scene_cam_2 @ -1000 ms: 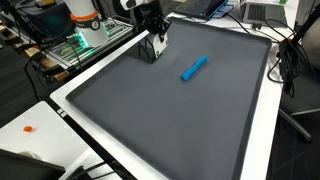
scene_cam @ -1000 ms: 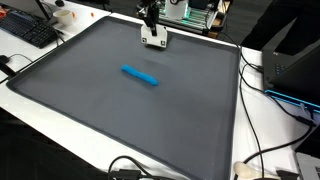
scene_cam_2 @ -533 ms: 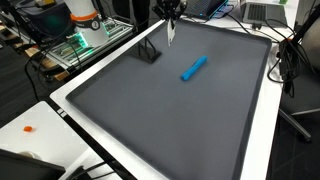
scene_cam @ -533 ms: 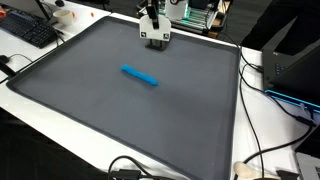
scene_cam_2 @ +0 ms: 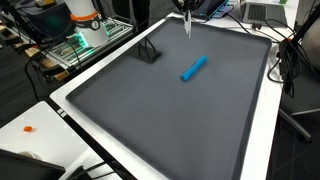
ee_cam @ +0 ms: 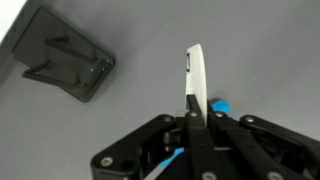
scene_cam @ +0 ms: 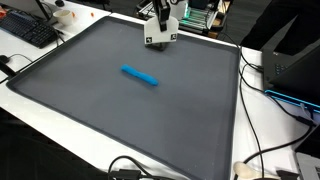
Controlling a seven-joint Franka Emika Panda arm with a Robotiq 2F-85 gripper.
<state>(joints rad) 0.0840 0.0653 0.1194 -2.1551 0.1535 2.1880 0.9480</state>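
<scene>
Above grey mat [ee_cam: 260, 40], hand [ee_cam: 190, 108] clamped on an edge-on white card [ee_cam: 197, 70], blue marker [ee_cam: 219, 104] mostly hidden behind

Blue marker [scene_cam: 140, 76]; dark grey mat [scene_cam: 70, 70]; white flat piece [ee_cam: 198, 72]; black stand [ee_cam: 62, 64]; black gripper [ee_cam: 192, 105]; white table [scene_cam: 252, 125].

The mat [scene_cam_2: 150, 115] is matt, the marker [scene_cam_2: 194, 68] and plate [ee_cam: 200, 75] smooth plastic.

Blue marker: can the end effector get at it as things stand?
Probably not to grasp it: the end effector is shut on a white piece. The way looks free: the marker lies alone on the mat, the stand off to the side.
</scene>
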